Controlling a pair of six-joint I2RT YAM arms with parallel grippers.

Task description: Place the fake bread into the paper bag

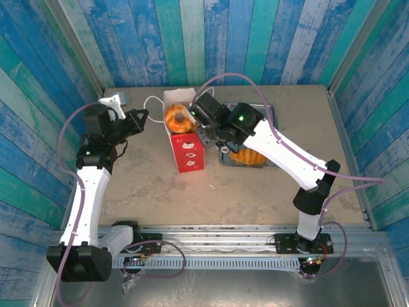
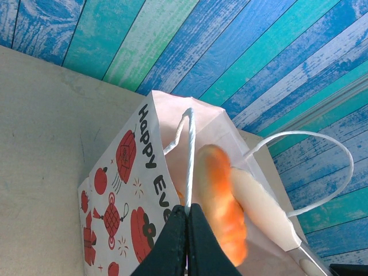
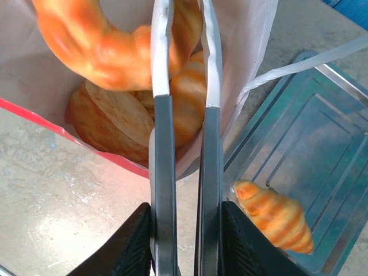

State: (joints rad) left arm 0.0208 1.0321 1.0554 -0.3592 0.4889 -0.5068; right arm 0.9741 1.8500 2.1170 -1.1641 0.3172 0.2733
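Note:
The paper bag [image 1: 186,148] stands upright mid-table, white with red prints. My left gripper [image 2: 188,214] is shut on one of its white cord handles [image 2: 189,149], just left of the bag [image 2: 123,184]. My right gripper [image 3: 187,215] holds the metal tongs [image 3: 163,172], whose arms stand a little apart and reach over the bag's mouth. A ring-shaped fake bread [image 3: 95,49] hangs at the tongs' tips, partly behind the left arm. More pastries [image 3: 115,121] lie inside the bag. An orange piece [image 2: 221,201] shows in the opening. One croissant [image 3: 277,217] lies on the tray.
The grey metal tray [image 1: 271,118] sits right of the bag, under my right arm, with the croissant [image 1: 248,157] at its near edge. Blue wooden walls close in the table on three sides. Bare tabletop lies in front of the bag.

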